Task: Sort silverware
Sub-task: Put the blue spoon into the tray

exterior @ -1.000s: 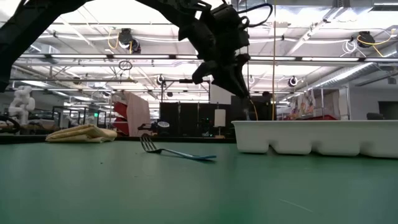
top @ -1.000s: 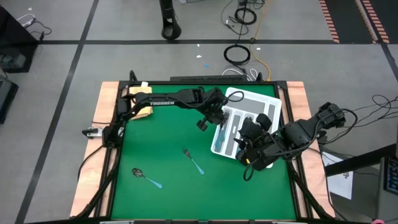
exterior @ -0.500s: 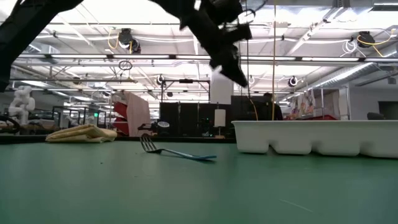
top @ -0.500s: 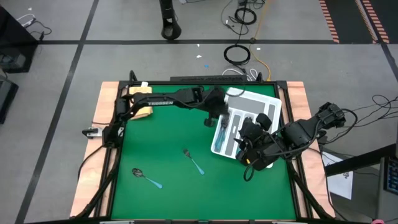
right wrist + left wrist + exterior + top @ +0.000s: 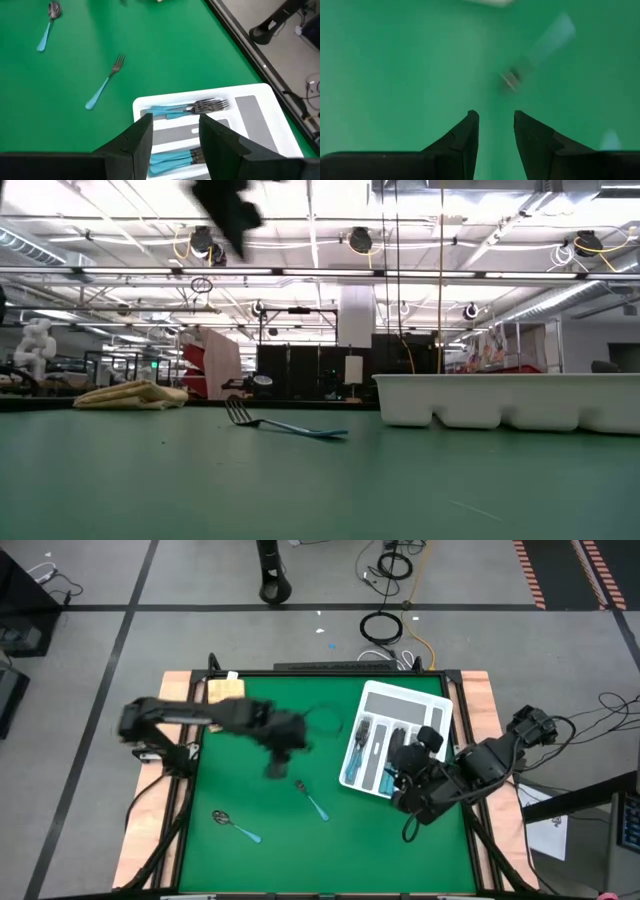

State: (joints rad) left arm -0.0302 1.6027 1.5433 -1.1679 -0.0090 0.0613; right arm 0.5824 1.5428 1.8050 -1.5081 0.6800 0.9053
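Observation:
A teal-handled fork [image 5: 312, 798] and spoon [image 5: 235, 825] lie flat on the green mat; the low view shows the fork [image 5: 280, 424] with its tines raised. More silverware [image 5: 200, 106] lies in the white divided tray [image 5: 405, 692]. My left gripper [image 5: 274, 766], blurred, hangs open above the mat just left of the fork; in its wrist view the gripper [image 5: 496, 117] has the blurred fork [image 5: 532, 57] ahead. My right gripper [image 5: 400, 762] hovers open over the tray's near end; in its wrist view the gripper [image 5: 176, 122] holds nothing.
A folded yellow cloth [image 5: 130, 393] lies at the mat's far left corner. The tray [image 5: 500, 405] stands on the right half of the table. Wooden borders frame the green mat [image 5: 250, 860], whose near-middle part is open.
My left gripper has swung fast from above the tray's left edge toward the table's left and near side, rising in the low view, and now hangs over the mat beside the fork. My right arm has drawn slightly toward the near edge. Fork and spoon have stayed put.

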